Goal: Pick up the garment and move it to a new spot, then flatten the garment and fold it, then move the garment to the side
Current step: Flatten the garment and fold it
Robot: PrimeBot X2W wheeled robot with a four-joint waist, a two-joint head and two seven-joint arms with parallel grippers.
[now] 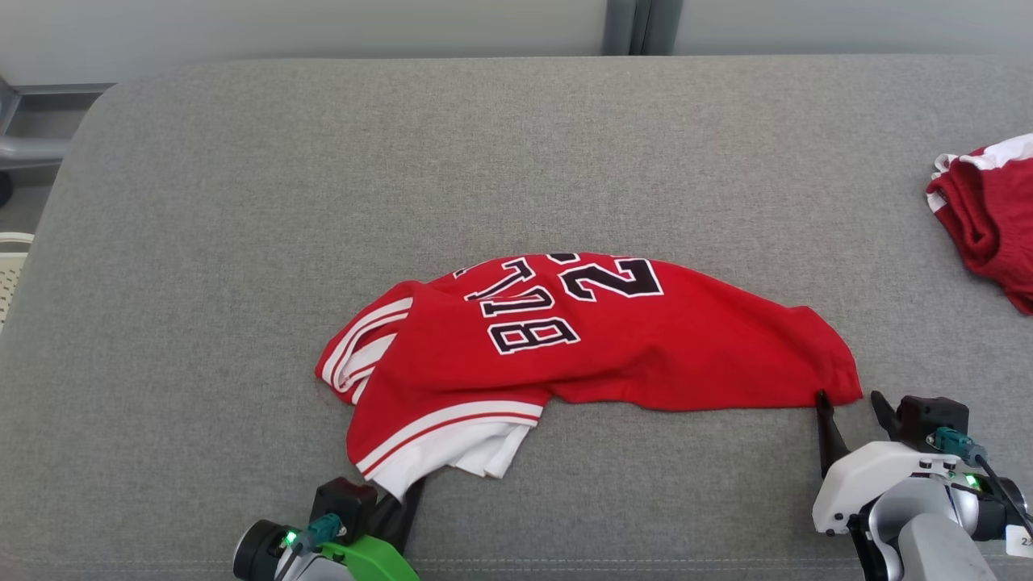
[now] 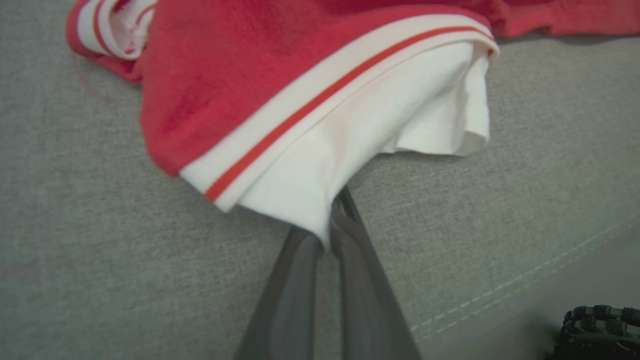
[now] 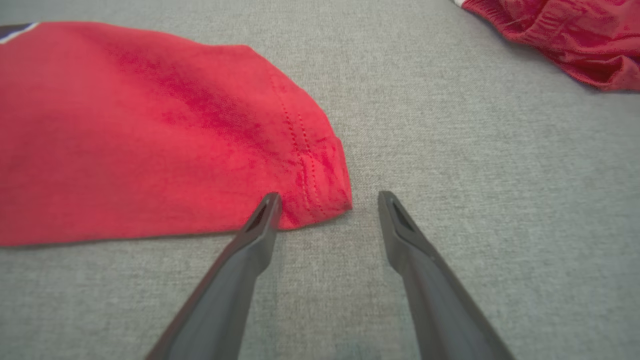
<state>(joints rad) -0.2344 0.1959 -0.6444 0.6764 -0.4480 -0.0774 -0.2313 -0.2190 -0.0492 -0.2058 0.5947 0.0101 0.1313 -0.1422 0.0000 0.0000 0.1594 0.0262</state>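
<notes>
Garment [image 1: 613,347], a red jersey, lies rumpled; left tool [image 2: 334,225] pinches its white corner tight, right tool [image 3: 328,199] stands wide apart around its opposite corner.

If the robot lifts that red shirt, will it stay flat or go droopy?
Probably droopy: the red shirt lies bunched and folded on the grey cushion, so it looks soft. The left gripper pinches only a white corner, so the rest would likely hang down. It looks thin, so probably light too.
</notes>
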